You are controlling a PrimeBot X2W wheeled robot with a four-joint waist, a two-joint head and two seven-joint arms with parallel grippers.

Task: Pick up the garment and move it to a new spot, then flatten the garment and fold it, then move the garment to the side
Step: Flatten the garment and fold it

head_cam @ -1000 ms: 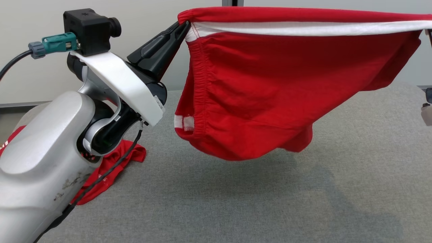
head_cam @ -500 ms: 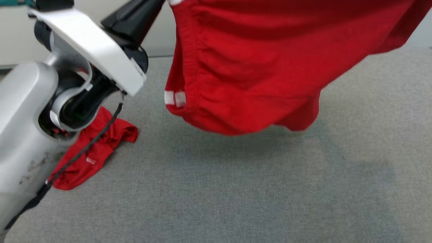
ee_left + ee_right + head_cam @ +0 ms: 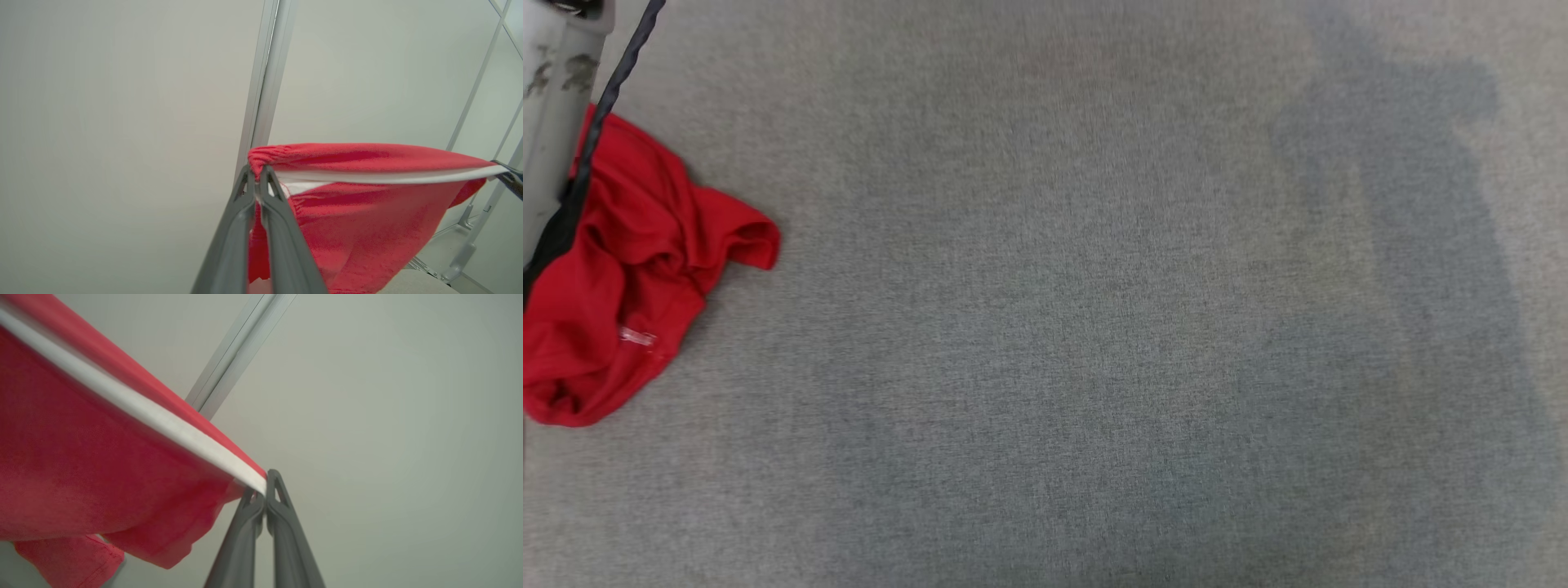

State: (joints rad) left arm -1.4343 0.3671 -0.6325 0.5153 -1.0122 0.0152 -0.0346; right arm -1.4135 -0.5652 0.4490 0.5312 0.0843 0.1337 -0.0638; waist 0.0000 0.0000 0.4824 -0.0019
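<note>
I am holding the red knit garment with a white band (image 3: 367, 196) up in the air, stretched taut between the left gripper (image 3: 256, 170) and the right gripper (image 3: 264, 488), each pinching one end of its banded edge. To lay it well, I am aiming to lower both ends level and evenly tensioned onto the bare middle of the grey cloth-covered table (image 3: 1094, 327), well apart from the crumpled red cloth (image 3: 629, 278) at its left edge.
</note>
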